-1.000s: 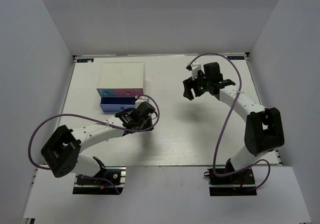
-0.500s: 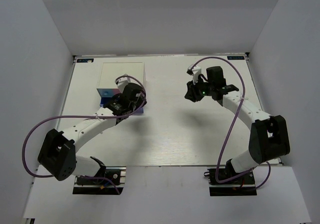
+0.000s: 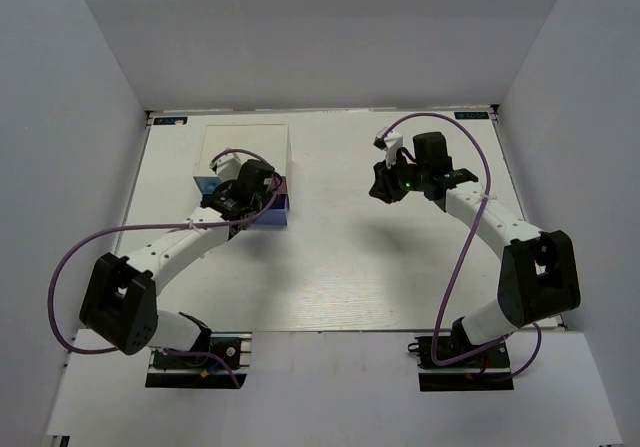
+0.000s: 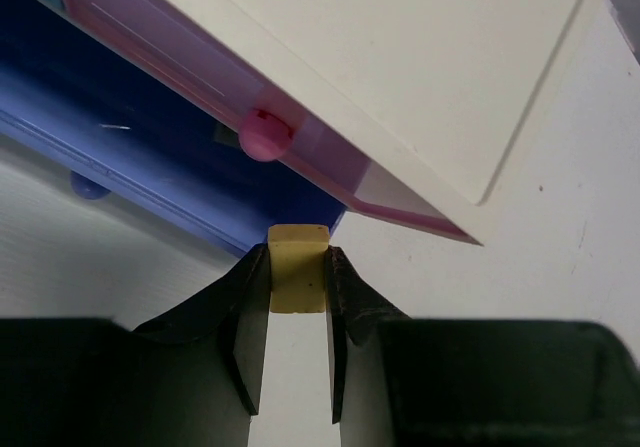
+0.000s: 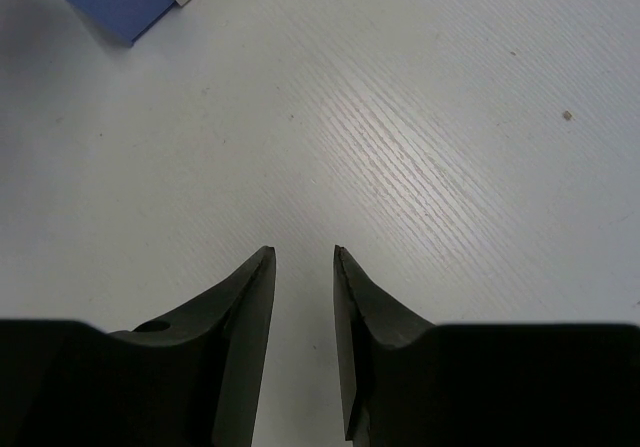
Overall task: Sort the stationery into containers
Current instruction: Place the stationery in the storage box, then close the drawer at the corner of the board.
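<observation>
My left gripper is shut on a small tan eraser and holds it over the right front corner of the pulled-out darker blue drawer of the white-topped box of drawers. The pink drawer front with its round pink knob sits just above it. In the top view the left gripper covers the drawer fronts. My right gripper is open and empty, hovering over bare table; in the top view it is right of the box. No markers show.
White walls enclose the table on the left, back and right. A corner of the blue drawer shows at the top left of the right wrist view. A purple cable loops off each arm.
My left gripper has moved from the table in front of the box up and left to the open blue drawer, carrying the eraser. My right gripper has barely moved.
</observation>
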### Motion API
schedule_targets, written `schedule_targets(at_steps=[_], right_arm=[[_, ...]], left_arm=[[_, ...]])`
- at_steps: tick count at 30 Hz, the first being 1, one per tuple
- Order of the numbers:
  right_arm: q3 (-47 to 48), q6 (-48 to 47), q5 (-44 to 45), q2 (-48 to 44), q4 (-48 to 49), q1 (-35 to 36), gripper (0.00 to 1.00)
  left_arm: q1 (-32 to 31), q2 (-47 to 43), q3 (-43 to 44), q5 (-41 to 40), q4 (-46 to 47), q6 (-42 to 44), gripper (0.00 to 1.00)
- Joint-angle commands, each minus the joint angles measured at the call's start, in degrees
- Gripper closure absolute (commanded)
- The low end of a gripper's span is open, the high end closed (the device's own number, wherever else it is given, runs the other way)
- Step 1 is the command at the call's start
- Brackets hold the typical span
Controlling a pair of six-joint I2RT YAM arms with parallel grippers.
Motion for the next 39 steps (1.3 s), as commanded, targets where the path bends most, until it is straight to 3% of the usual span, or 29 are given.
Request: schedule_targets(at_steps=[1,5,15,17,18,21,25,30,35,39], right_arm=[[-0.2,0.0,-1.1,-1.7,2.2,0.1,0.64],[-0.2,-0.3,-0.9,-1.4,2.0,0.1,0.63],[-0.6,-0.9,-0.7,-1.6,1.9,0.2,0.61],[-0.6,-0.9,-0.8,-1.6,1.7,0.1,0.61],[-0.7,-1.0,-0.9,-1.6,1.7,0.1,0.61],[-0.6,-2.1,-1.8,-1.7,1.4,0.2,0.63],[-0.6,-3.0,-3.9,-1.4,0.7,0.1,0.70],[-0.4,-3.6,-4.7,-0.7,0.5,0.1,0.76],[-0.1,-3.7,-4.9,-0.2,0.3,0.2,0.76],[-0.1,-3.8,-4.7,-0.3,0.0,0.1,0.76]], left_arm=[[0.9,1.0,2.4,-1.6,-0.4,-1.7,0.77],[1.4,2.3,2.9,-1.6,0.1,-2.2,0.60],[2.0,4.1,3.5,-0.4,1.3,-2.8,0.48],[2.0,3.5,3.5,0.1,1.3,-2.8,0.48],[2.0,2.9,3.5,0.1,1.3,-2.8,0.64],[2.0,-0.4,1.3,2.0,1.9,-1.5,0.92],[2.6,-6.3,-7.8,6.9,3.5,-1.2,0.98],[4.8,-12.7,-17.9,10.9,4.6,-7.6,0.98],[7.9,-13.0,-21.1,11.5,8.0,-9.3,0.79],[10.5,-8.6,-20.1,12.0,12.1,-9.8,0.75]])
